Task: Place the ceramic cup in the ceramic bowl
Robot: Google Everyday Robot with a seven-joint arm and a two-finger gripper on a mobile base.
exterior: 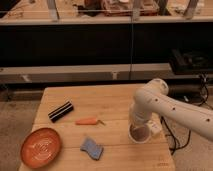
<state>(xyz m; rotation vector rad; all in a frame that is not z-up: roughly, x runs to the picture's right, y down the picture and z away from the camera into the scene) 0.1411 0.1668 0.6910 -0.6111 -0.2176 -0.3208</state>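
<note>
Gripper down on ceramic cup, near desk front-right in view; spread or clamped, I cannot tell. Ceramic bowl well apart, front-left corner; my carry runs upward.

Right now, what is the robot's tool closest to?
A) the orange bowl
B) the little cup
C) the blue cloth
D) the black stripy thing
B: the tool is down at the ceramic cup by the right side of the table, while the ceramic bowl sits far off at the front left corner.
</note>
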